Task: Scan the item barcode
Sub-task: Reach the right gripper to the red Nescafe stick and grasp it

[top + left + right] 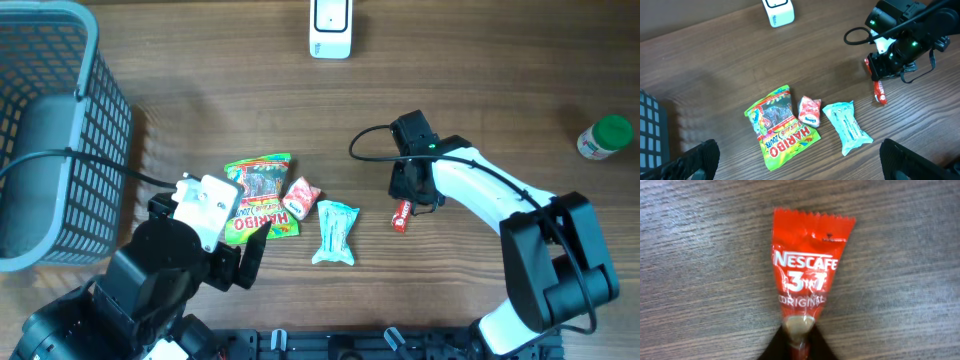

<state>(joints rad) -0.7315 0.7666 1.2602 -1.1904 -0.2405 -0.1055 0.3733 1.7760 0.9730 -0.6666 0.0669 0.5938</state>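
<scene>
Overhead: the right gripper (411,196) is clenched on the middle of the Nescafé sachet (402,217), which lies on the table (200,90) near the teal packet (334,232), well apart from the scanner (330,28). Left wrist: the left gripper (799,155) stands released and empty, near the Haribo bag (780,125). Right wrist: the sachet's middle is pinched between the dark fingers (773,353).

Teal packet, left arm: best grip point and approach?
Likely top-down on the teal packet, jaws spanning its narrow width around mid-body or toward the end nearer the robot. It lies flat and elongated, and the small red packet crowds its far end.
</scene>
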